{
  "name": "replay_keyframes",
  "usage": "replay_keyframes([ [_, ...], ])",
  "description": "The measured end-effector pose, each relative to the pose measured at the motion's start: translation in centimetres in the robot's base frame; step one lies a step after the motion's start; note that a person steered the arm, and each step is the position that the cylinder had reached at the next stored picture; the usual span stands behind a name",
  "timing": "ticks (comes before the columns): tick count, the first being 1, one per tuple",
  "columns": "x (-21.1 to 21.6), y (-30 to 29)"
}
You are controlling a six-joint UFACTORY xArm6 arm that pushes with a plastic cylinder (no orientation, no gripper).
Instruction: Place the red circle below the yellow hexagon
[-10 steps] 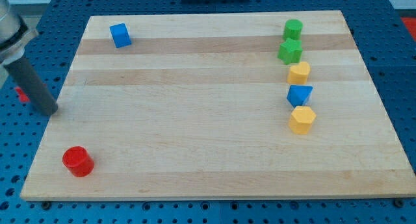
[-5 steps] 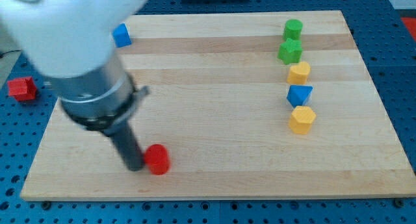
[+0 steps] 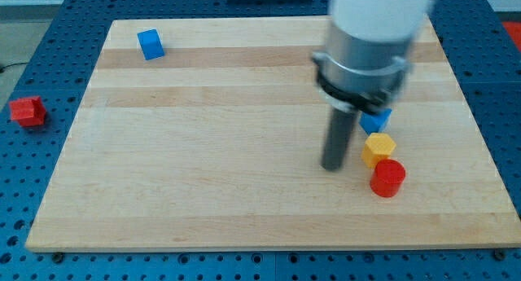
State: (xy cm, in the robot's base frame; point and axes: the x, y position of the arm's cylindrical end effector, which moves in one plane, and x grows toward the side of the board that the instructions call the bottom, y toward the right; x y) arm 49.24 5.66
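The red circle is a short red cylinder on the wooden board, just below and slightly right of the yellow hexagon, close to or touching it. My tip rests on the board to the left of the yellow hexagon, up and left of the red circle, apart from both. A blue block sits right above the yellow hexagon, partly hidden by the arm. The arm body hides the blocks further up the right side.
A blue cube sits near the board's top left. A small red block lies off the board at the view's left, on the blue perforated table.
The red circle has gone from the board's bottom left, across the bottom, to just below the yellow hexagon. My tip moved right with it and now stands left of the hexagon.
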Motion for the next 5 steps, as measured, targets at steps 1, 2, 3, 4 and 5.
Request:
replay_keyframes([
  [1,-6.9,-1.0],
  [2,-12.3,-6.4],
  [3,-15.8,-18.5],
  [4,-22.1,-26.8],
  [5,-21.1,-33.2],
])
